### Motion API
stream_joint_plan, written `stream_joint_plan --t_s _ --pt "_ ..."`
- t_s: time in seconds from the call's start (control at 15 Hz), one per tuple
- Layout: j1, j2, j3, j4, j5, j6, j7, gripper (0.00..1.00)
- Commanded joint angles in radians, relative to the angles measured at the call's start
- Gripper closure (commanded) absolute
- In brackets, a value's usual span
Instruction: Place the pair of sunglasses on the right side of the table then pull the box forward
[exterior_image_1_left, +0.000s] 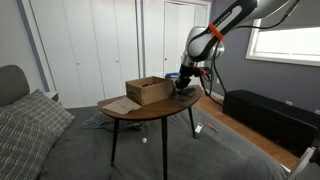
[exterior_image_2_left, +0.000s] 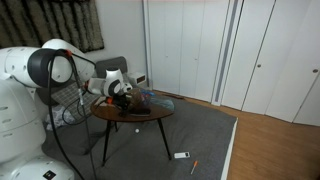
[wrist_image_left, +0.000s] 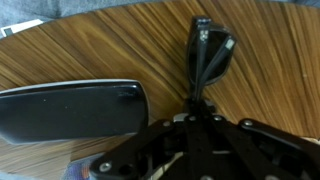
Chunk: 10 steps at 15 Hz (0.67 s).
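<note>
Only the wrist view is showing the grain of the table: streaked brown wood. Lying on it, left of the fingers, is a dark glossy shape with a rounded corner and a pale rim. It is looking like a closed glasses case, though its detail is blurred. The gripper is holding its fingers drawn together on 1 narrow black stem, and they are pinching part of the glasses. In both exterior views the sunglasses are too small to pick out. An exterior view is giving the layout instead. The box, shallow brown cardboard, is sitting near the middle of the rounded top. A flat tan sheet is lying just beside it, and the gripper is hanging low just beside the box's opposite side. In an exterior view the arm is showing as a smooth white shell, with thin black legs splaying under the table.
</note>
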Motion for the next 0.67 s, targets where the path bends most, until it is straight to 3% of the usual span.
stream_joint_plan --t_s 0.0,0.27,0.6 --pt "-0.017 -0.088 -0.031 0.024 0.022 -0.102 0.028 0.99" --pt "-0.053 -0.155 -0.087 0.057 -0.005 -0.163 0.101 0.99" --pt "-0.127 -0.147 -0.141 0.091 -0.186 -0.137 0.373 0.99"
